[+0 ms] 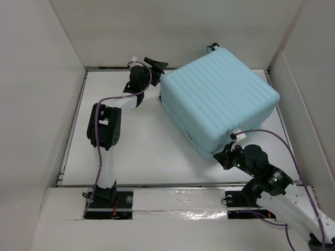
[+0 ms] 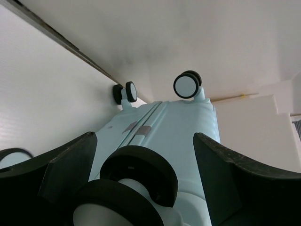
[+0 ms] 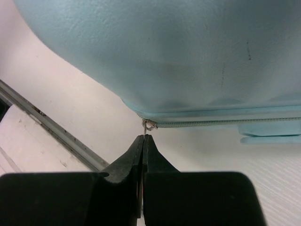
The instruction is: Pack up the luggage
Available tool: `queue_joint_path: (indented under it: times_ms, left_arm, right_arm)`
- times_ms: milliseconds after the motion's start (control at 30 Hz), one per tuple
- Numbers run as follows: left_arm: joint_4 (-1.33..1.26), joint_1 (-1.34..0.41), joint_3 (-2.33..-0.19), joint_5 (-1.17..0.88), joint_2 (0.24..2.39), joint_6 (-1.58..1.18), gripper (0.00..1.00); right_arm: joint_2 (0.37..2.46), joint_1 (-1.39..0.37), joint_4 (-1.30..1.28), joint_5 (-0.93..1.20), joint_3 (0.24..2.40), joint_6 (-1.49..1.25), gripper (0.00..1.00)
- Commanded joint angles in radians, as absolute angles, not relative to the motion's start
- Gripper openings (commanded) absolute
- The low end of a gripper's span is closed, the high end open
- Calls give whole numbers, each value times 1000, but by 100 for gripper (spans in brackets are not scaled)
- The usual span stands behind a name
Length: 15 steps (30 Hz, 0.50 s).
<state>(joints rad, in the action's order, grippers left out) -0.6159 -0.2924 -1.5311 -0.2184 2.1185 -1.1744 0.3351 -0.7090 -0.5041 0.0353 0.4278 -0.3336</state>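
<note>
The luggage (image 1: 217, 102), a pale aqua ribbed hard-shell suitcase, lies closed and flat at the back right of the table. My left gripper (image 1: 157, 66) is at its far left corner. In the left wrist view the gripper (image 2: 143, 141) holds a black-and-white caster wheel (image 2: 141, 174). Two more wheels (image 2: 187, 84) stick out at the suitcase's far end. My right gripper (image 1: 224, 156) is at the near corner. In the right wrist view it (image 3: 143, 137) is shut on the thin metal zipper pull (image 3: 145, 128) at the end of the zipper line (image 3: 221, 122).
White walls enclose the table (image 1: 141, 141) on three sides. The back wall is close behind the left gripper, and the right wall (image 1: 306, 115) is close to the suitcase. A metal rail (image 3: 51, 132) runs along the near table edge by the right gripper.
</note>
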Motion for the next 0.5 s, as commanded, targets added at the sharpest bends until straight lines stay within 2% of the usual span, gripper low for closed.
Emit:
queue_joint_path:
  times_ms: [0, 67, 200, 300, 467]
  left_arm:
    - [-784, -209, -1338, -189, 1959, -1184, 0]
    - [-842, -145, -1243, -175, 1857, -1158, 0]
    - [-911, -65, -902, -111, 1626, -1103, 0]
    - [-940, -52, -667, -39, 1375, -1097, 0]
    - [-890, -61, -437, -11, 1126, -1103, 0]
  right_arm:
    - [356, -735, -330, 87, 445, -348, 0]
    - [400, -735, -251, 120, 433, -344, 0]
    - [570, -761, -131, 115, 452, -302, 0]
    - [684, -761, -29, 39, 507, -276, 0]
    - [773, -695, -18, -52, 629, -196, 0]
